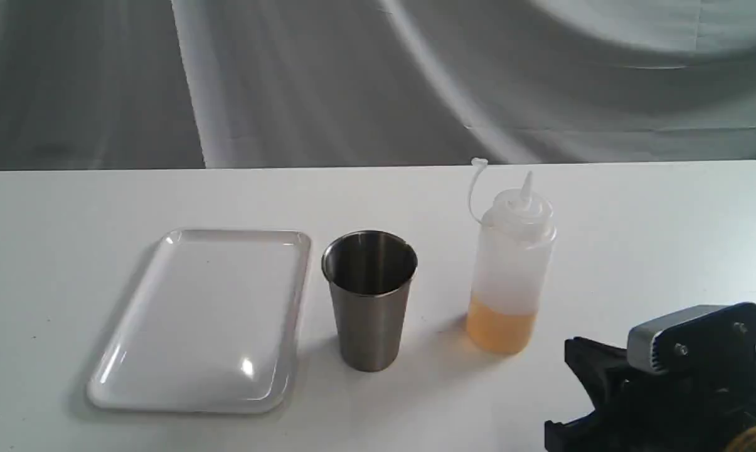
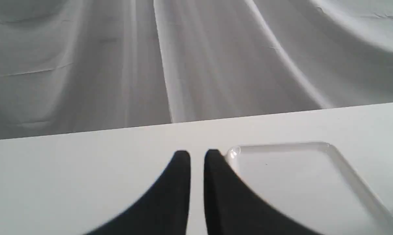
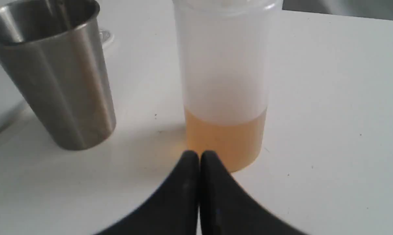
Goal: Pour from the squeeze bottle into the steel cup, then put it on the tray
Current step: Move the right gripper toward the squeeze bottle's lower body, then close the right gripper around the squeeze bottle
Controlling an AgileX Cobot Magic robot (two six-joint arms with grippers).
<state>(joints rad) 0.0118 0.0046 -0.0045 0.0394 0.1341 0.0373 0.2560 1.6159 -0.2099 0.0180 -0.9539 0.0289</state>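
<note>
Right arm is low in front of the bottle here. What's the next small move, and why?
Probably open the right gripper. Its jaws are shut and point at the base of the squeeze bottle, which stands upright and ungrasped beside the steel cup. Shut jaws cannot take the bottle, so they should spread wider than its body before advancing.

Squeeze bottle (image 1: 511,263) upright (amber liquid low inside), steel cup (image 1: 369,300) upright between it and flat white tray (image 1: 202,320)
</note>
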